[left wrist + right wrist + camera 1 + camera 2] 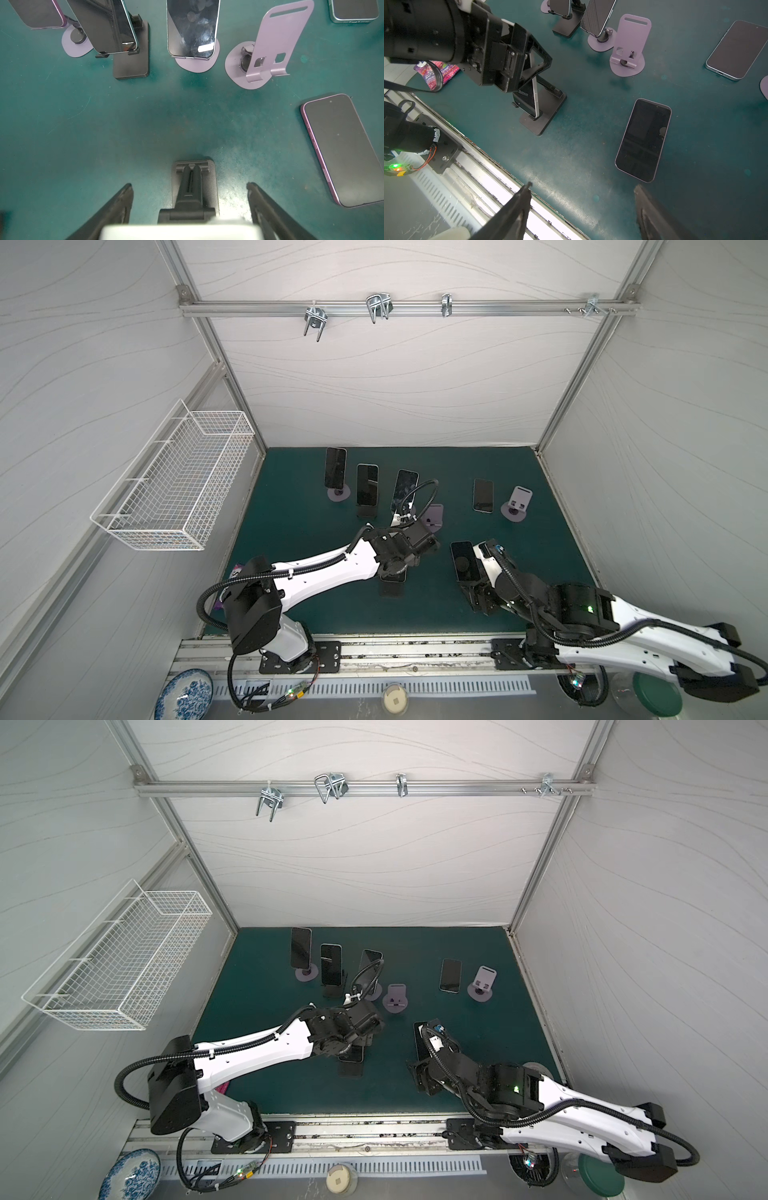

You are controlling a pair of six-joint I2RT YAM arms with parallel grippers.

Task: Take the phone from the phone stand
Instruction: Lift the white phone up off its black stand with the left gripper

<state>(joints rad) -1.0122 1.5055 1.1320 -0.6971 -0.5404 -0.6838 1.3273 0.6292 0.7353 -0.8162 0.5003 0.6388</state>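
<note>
A silver-edged phone (pixel 534 93) leans upright in a black phone stand (pixel 544 118) near the mat's front middle. In both top views only its lower end (pixel 392 577) (pixel 351 1054) shows under the left wrist. My left gripper (pixel 189 185) is open and straddles the phone's blurred white top edge (pixel 178 232), one finger at each side; the stand's neck (pixel 194 180) shows between them. My right gripper (pixel 582 185) is open and empty, hovering over the mat's front edge just short of a purple phone (pixel 643 141) lying flat.
Three more phones stand in stands at the back left (pixel 335 472) (pixel 367 485) (pixel 405 489). Two purple stands (pixel 432 518) (pixel 519 502) hold nothing. Another phone (pixel 483 495) lies flat at the back right. A wire basket (pixel 178 485) hangs on the left wall; a snack packet (pixel 438 74) lies front left.
</note>
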